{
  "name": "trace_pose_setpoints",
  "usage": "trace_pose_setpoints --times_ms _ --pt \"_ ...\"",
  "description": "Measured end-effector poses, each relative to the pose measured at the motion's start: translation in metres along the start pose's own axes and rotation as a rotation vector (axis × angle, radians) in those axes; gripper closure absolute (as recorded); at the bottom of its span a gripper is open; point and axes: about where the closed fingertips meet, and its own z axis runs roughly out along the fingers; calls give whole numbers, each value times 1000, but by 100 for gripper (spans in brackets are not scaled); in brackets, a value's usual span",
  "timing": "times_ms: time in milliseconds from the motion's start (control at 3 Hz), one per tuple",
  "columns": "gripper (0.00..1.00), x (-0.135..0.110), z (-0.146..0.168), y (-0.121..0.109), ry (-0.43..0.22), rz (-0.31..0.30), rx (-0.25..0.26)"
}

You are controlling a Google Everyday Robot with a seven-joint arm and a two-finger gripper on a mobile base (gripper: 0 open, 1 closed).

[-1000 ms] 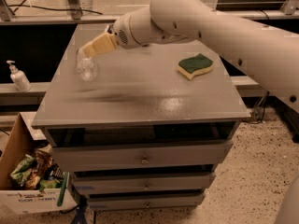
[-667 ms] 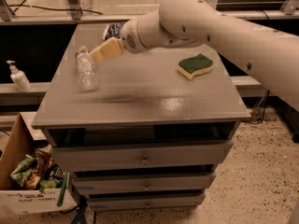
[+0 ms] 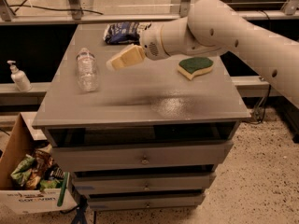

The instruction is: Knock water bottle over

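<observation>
The water bottle (image 3: pixel 87 70) is clear ribbed plastic with a white cap. It is on the left part of the grey cabinet top (image 3: pixel 140 101) and appears to stand upright, cap up. My gripper (image 3: pixel 113 64) hangs just above the top, a short way right of the bottle and not touching it. Its tan fingers (image 3: pixel 127 57) are open, point left toward the bottle, and hold nothing. My white arm reaches in from the right.
A green-and-yellow sponge (image 3: pixel 195 66) lies at the right of the top. A dark snack bag (image 3: pixel 122 32) lies at the back. A white pump dispenser (image 3: pixel 18 76) stands on a ledge at the left. A cardboard box of snacks (image 3: pixel 32 176) sits on the floor at the lower left.
My gripper has pulled back to the right, away from the bottle it was against. The bottle now shows in full and stays in about the same place.
</observation>
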Motion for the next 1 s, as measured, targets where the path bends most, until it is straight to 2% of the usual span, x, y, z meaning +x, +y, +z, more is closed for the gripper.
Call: trace_pose_setpoints --times_ms 333,667,1000 --pt "0 18 -27 -4 -27 -8 -52" --pt "0 46 -65 8 -46 -2 -128" --pt "0 46 -65 8 -46 -2 -128"
